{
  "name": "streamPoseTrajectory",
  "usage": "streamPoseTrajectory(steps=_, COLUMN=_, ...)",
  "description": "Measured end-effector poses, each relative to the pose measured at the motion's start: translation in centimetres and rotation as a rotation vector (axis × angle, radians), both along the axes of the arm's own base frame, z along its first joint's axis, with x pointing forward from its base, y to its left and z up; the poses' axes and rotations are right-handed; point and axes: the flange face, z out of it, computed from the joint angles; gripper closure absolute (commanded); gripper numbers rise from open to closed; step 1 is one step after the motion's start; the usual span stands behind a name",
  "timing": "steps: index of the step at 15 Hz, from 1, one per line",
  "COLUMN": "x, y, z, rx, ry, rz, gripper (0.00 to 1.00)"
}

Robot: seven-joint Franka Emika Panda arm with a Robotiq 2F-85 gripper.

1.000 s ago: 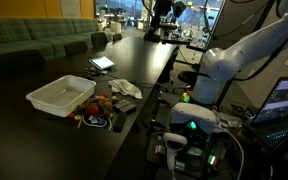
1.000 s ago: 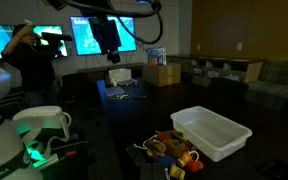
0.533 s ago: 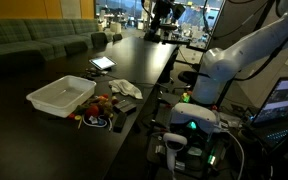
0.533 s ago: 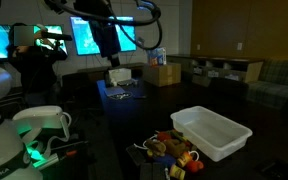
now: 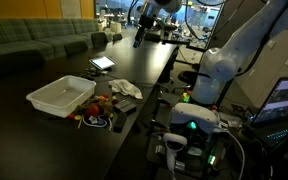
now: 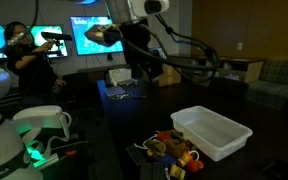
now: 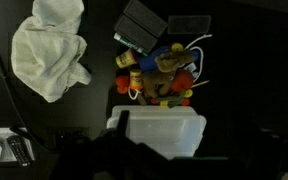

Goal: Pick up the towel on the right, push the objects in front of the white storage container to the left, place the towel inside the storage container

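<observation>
A crumpled white towel (image 7: 48,45) lies on the dark table, also seen in an exterior view (image 5: 125,90). A pile of colourful toys (image 7: 160,72) sits between it and the white storage container (image 7: 160,132), seen in both exterior views (image 5: 61,96) (image 6: 213,131). The toys also show there (image 5: 98,108) (image 6: 172,149). My gripper (image 7: 164,152) hangs high above the table, far from all of them (image 5: 140,37) (image 6: 139,70). It looks open and empty; one dark finger shows over the container's edge.
A tablet (image 5: 102,63) lies farther along the table. Dark box-like items (image 7: 144,25) sit next to the toys. Cardboard boxes (image 6: 164,74) stand at the table's far end. A person (image 6: 24,55) stands near the screens. Chairs line the table's side.
The arm has swung across above the table and the gripper has turned and come lower. The towel, toys and container have not moved.
</observation>
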Motion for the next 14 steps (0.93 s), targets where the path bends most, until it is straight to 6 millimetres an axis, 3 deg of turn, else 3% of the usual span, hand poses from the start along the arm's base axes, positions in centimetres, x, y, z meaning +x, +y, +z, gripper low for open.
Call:
streamPoseTrajectory(steps=10, x=11.4, y=-4.5, z=-15.9, rx=-0.109, ry=0.032, rz=0.011, gripper=0.0)
streamPoseTrajectory(steps=14, x=15.0, y=-8.1, z=-22.7, rx=-0.134, ry=0.059, rz=-0.003, gripper=0.0)
